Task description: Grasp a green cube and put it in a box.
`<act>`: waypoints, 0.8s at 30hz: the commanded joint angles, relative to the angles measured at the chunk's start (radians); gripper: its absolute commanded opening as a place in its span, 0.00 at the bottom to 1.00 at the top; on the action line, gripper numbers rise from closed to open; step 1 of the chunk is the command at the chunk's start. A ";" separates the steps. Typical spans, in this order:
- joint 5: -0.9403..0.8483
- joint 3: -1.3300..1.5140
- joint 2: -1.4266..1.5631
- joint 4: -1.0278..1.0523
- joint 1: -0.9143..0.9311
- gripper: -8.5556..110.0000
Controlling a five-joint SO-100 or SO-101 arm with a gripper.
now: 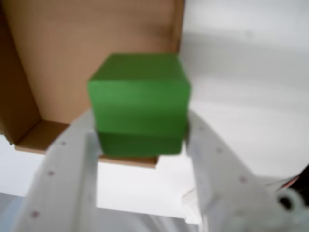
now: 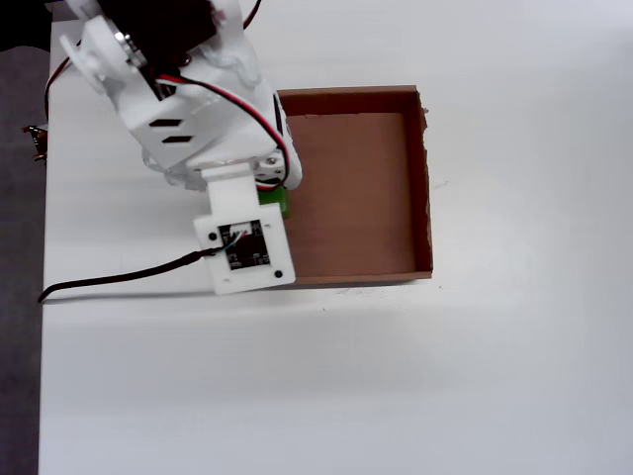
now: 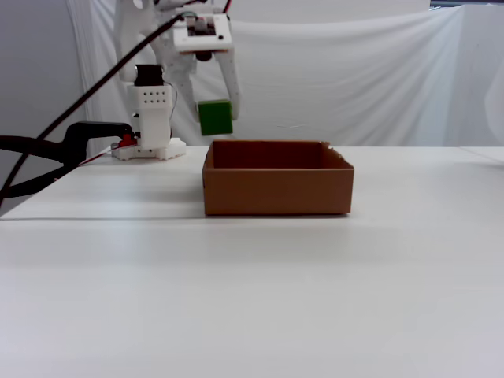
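My gripper [image 1: 140,130] is shut on the green cube [image 1: 139,104], its white fingers [image 1: 77,145] pressing both sides. In the fixed view the green cube [image 3: 215,117] hangs in the gripper [image 3: 214,118] above the left wall of the brown box [image 3: 277,187]. From overhead only a sliver of the green cube [image 2: 282,202] shows under the arm, at the left wall of the box [image 2: 356,198]. In the wrist view the box [image 1: 72,48] lies below the cube, its corner at lower left.
The arm's white base [image 3: 151,118] stands at the back left. A black cable [image 2: 119,279] runs leftwards across the white table [image 2: 396,396]. A black clamp [image 3: 63,150] sits at the left edge in the fixed view.
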 commanded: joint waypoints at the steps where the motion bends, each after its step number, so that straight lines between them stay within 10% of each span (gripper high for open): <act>1: 0.009 -0.066 0.025 0.005 -0.052 0.18; 24: 0.040 -0.150 -0.256 -0.066 -0.225 0.18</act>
